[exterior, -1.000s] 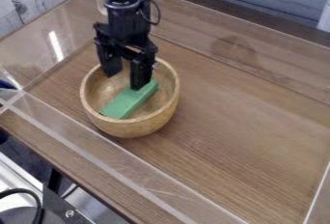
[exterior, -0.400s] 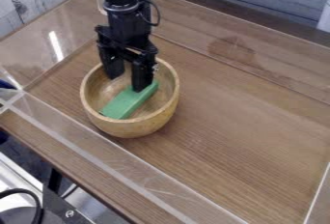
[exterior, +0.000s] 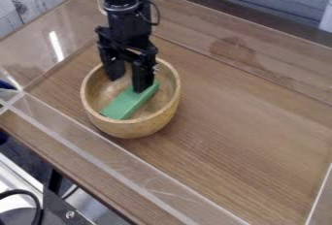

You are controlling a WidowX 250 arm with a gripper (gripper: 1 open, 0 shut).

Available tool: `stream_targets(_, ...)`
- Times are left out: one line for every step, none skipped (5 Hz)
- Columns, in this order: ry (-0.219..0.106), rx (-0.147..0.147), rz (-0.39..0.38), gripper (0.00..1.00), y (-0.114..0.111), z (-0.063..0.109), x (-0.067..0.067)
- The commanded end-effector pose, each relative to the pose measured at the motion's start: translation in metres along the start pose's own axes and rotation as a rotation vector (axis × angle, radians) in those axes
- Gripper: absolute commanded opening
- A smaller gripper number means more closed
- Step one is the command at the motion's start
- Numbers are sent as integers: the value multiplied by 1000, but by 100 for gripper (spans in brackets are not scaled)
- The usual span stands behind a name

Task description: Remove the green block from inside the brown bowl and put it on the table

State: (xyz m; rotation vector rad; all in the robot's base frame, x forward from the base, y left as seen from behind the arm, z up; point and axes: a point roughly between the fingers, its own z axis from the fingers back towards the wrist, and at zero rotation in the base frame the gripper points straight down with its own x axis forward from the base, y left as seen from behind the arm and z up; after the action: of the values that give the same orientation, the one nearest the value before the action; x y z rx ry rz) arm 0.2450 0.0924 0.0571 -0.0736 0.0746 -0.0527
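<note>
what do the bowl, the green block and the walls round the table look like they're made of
Brown bowl: looks like wood, pale, smooth, thick-walled with faint grain.
Green block: matte, uniform bright green; painted wood or plastic, cannot tell which.
Walls: clear, probably acrylic; see-through with bright edges.
Table: brown wood-grain surface, possibly laminate.

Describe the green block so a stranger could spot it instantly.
On the wood-grain table, find the round wooden bowl at the left. Inside it, below the open black gripper, lies the green block, the only bright green thing there.
</note>
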Motion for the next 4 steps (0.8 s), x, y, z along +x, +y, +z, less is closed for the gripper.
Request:
stream_targets(-56,20,2,100,5,17,9)
stream_targets(-59,16,-1,100,6,17,10)
stream_targets(-60,12,-2,100,6,17,11)
stream_targets(-61,9,-3,100,6,17,12)
